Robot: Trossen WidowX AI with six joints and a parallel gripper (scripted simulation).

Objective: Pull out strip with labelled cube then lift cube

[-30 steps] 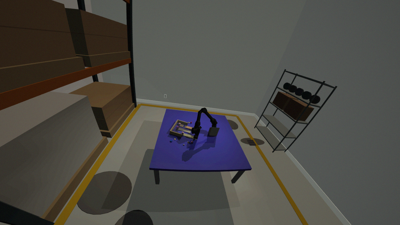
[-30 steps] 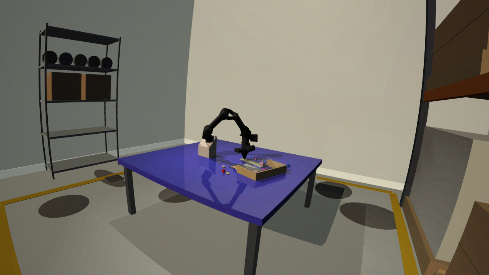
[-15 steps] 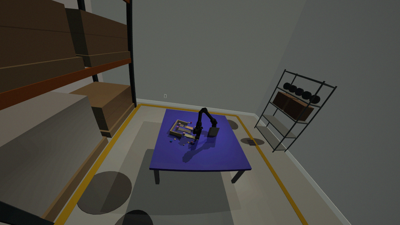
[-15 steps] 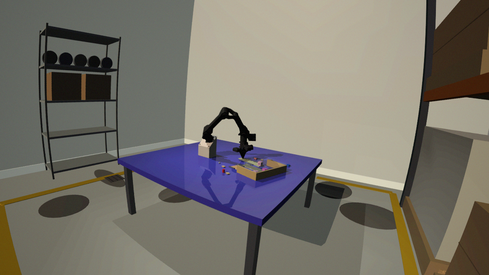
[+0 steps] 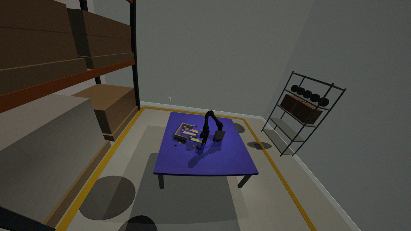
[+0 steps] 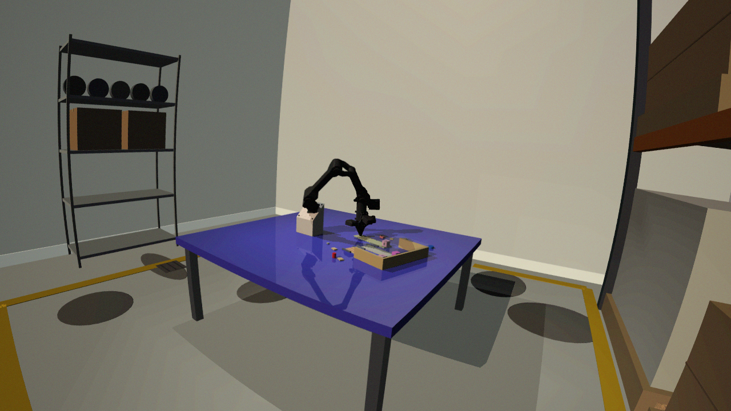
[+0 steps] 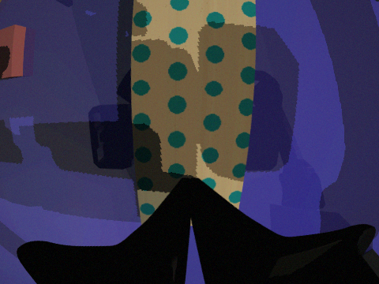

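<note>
Your landmark is the open wooden tray [image 6: 404, 259] on the blue table [image 6: 286, 275]. Inside it lie pale strips and a pink cube [image 6: 394, 252]; whether that cube is the labelled one, you cannot tell. Just outside the tray's open side, the gripper [image 7: 191, 200] presses its closed, empty tips on the tan strip with teal dots [image 7: 195, 79]. A red block [image 6: 333, 254] and small tan pieces lie near that side.

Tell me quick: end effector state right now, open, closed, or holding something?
End effector: closed, nothing held between its fingers; its tips sit over the near end of the dotted strip.
</note>
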